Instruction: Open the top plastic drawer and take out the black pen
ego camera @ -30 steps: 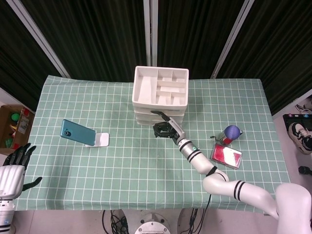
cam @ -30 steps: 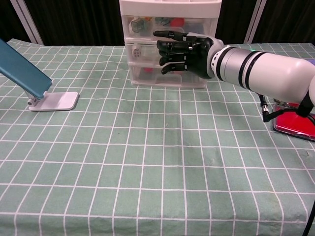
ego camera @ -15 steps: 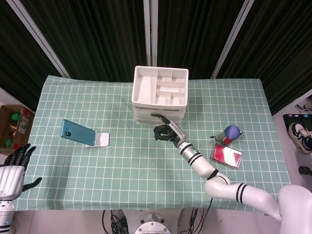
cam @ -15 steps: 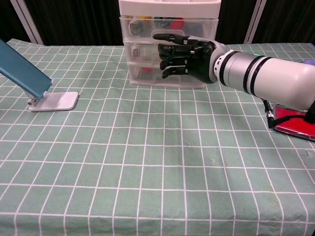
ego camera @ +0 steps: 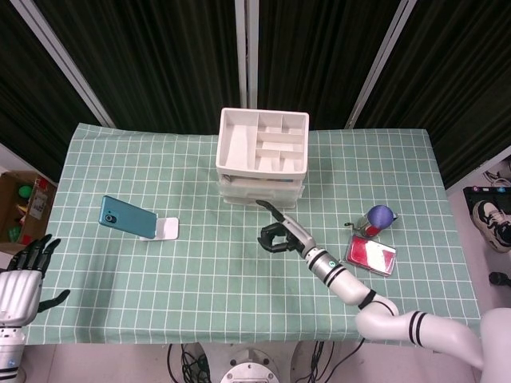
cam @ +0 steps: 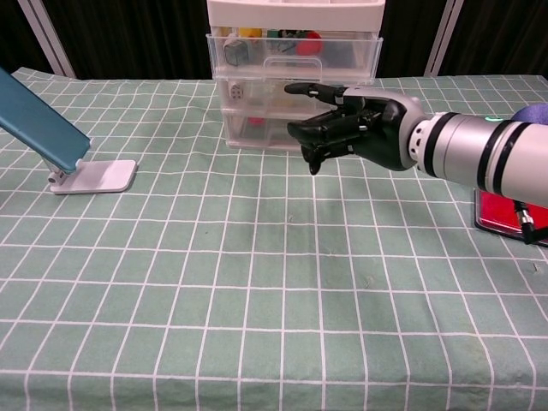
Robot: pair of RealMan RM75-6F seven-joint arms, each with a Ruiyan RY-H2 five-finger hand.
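At frame centre, the right hand (cam: 347, 128) hovers with its black fingers (cam: 312, 90) loosely curled, holding nothing, just below the white-framed clear plastic drawer unit (cam: 295, 51). The top drawer (cam: 293, 50) sits above the fingertips; I cannot tell where the black pen lies inside. The left hand (ego camera: 20, 275), lower left, has its fingers apart.

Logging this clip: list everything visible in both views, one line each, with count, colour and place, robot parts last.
drawer unit: 1, white frame with clear drawers, back centre of the table; top drawer is partly open, small coloured items inside, no pen discernible.
phone: 1, teal, tilted on a white stand, table's left side.
red flat case: 1, red, table's right side.
purple-topped object: 1, purple and red, just behind the case; identity unclear.
tablecloth: 1, green with white grid, covering the table.
cardboard box: 1, brown, on the floor at far left.
shoe: 1, black and white, floor at far right.
left hand: black, off the table's left edge, holding nothing.
right hand: black, fingers curled, in front of the drawers, empty.
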